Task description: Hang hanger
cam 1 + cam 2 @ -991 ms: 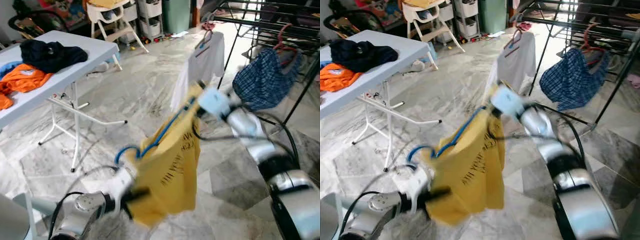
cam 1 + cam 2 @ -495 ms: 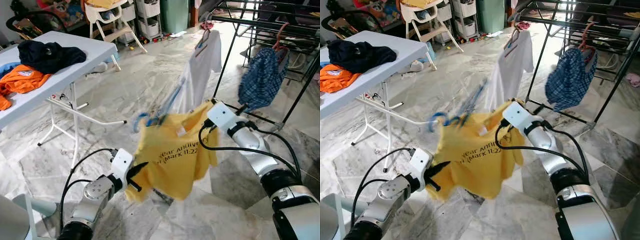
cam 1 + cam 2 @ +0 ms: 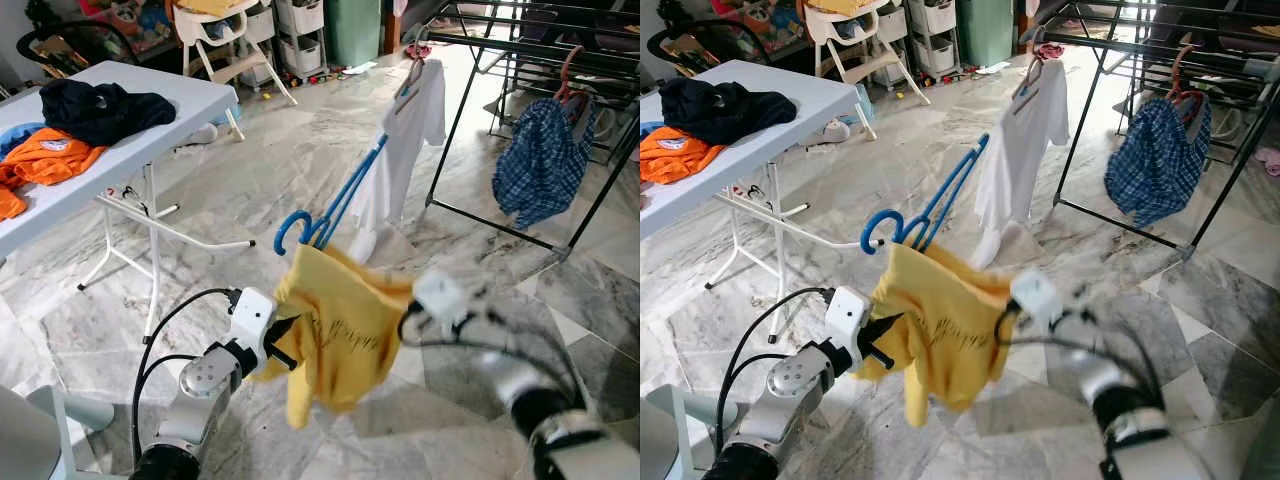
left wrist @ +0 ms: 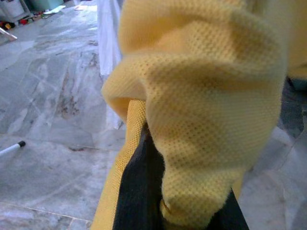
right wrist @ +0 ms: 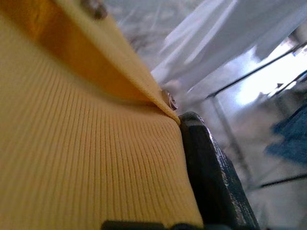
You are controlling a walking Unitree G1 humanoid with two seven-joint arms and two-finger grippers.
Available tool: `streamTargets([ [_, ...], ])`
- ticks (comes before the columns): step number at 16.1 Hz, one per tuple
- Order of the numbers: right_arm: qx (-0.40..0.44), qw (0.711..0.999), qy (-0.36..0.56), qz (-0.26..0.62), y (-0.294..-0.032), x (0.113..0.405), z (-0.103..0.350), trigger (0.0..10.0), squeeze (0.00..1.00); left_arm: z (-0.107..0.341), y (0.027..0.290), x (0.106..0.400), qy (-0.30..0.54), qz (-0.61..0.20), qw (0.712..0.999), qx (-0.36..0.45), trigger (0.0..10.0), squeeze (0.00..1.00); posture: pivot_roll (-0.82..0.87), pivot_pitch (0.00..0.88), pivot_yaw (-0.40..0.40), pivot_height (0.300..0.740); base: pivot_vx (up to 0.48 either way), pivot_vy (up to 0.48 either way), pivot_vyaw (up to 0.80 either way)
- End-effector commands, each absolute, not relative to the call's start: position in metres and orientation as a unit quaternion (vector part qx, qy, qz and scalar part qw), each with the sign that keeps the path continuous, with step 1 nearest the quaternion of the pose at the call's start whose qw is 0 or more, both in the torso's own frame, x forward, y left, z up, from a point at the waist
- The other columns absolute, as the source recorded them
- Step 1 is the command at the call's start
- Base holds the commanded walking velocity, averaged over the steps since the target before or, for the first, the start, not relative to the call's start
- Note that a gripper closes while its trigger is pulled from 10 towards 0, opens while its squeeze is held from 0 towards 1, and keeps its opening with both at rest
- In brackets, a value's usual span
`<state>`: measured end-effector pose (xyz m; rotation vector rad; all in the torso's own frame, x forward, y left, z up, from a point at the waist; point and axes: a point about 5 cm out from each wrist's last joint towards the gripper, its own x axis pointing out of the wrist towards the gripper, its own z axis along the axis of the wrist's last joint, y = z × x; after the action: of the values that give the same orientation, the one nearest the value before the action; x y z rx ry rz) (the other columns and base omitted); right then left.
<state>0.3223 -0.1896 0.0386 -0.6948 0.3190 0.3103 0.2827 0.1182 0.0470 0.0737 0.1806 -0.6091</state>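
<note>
- Since half a second ago the yellow shirt [image 3: 335,335] has bunched up and dropped lower, the blue hanger [image 3: 330,210] now sticks up clear above it, and the right arm has sunk and gone blurry.
- The hanger slants up from the shirt's top edge, its curled hook low on the robot's left, its long end reaching toward the white shirt [image 3: 400,145].
- The white shirt hangs on the near end of the black drying rack [image 3: 520,45], with a blue checked garment [image 3: 542,160] further along the rack. The rack is well apart from the hanger, beyond bare marble floor [image 3: 300,150].
- On the left stands a white folding table [image 3: 170,115] with a dark garment [image 3: 100,108] and an orange garment [image 3: 45,160] on it.
- The left gripper [image 3: 285,342] reaches up from low left, its fingers [image 4: 139,191] clamped on a fold of the yellow shirt.
- The right gripper [image 3: 415,310] comes in from the lower right against the shirt's other edge; its finger [image 5: 211,187] presses on yellow cloth, pinching it.
</note>
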Motion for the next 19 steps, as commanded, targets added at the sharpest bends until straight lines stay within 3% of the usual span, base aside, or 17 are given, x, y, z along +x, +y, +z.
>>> streamTargets([
  [1,-0.326,0.916,0.184,0.146,-0.193,0.32,0.033,10.0,0.0,0.059,0.126,0.287,0.061,-0.282,0.957,0.035,9.5,0.0,-0.11,0.023,0.135,0.74,0.0,0.0,0.0],
  [3,-0.304,0.91,0.222,0.172,-0.19,0.309,0.018,10.0,0.0,0.059,0.125,0.287,0.062,-0.287,0.955,0.035,9.5,0.0,-0.11,0.026,0.137,0.74,0.0,0.0,0.0],
  [4,-0.279,0.911,0.237,0.188,-0.186,0.304,0.012,10.0,1.0,0.058,0.125,0.286,0.066,-0.288,0.955,0.038,9.4,0.0,-0.11,0.025,0.137,0.74,0.0,0.0,0.0],
  [8,-0.228,0.884,0.3,0.276,-0.171,0.277,-0.015,10.0,1.0,0.039,0.128,0.28,0.103,-0.276,0.954,0.049,10.0,0.0,-0.11,0.012,0.132,0.74,0.0,0.0,0.0],
  [10,-0.158,0.912,0.3,0.23,-0.165,0.275,-0.018,10.0,1.0,0.025,0.13,0.275,0.129,-0.235,0.962,0.054,10.0,0.0,-0.12,0.0,0.122,0.74,0.0,0.0,0.0],
  [12,-0.133,0.921,0.303,0.204,-0.163,0.273,-0.021,10.0,1.0,0.02,0.13,0.274,0.144,-0.22,0.964,0.042,10.0,0.0,-0.11,0.0,0.115,0.74,0.0,0.0,0.0],
  [19,-0.058,0.926,0.332,0.171,-0.15,0.252,-0.039,10.0,1.0,0.013,0.148,0.285,0.175,-0.128,0.973,0.084,10.0,0.0,-0.12,0.0,0.095,0.74,0.0,0.0,0.0],
])
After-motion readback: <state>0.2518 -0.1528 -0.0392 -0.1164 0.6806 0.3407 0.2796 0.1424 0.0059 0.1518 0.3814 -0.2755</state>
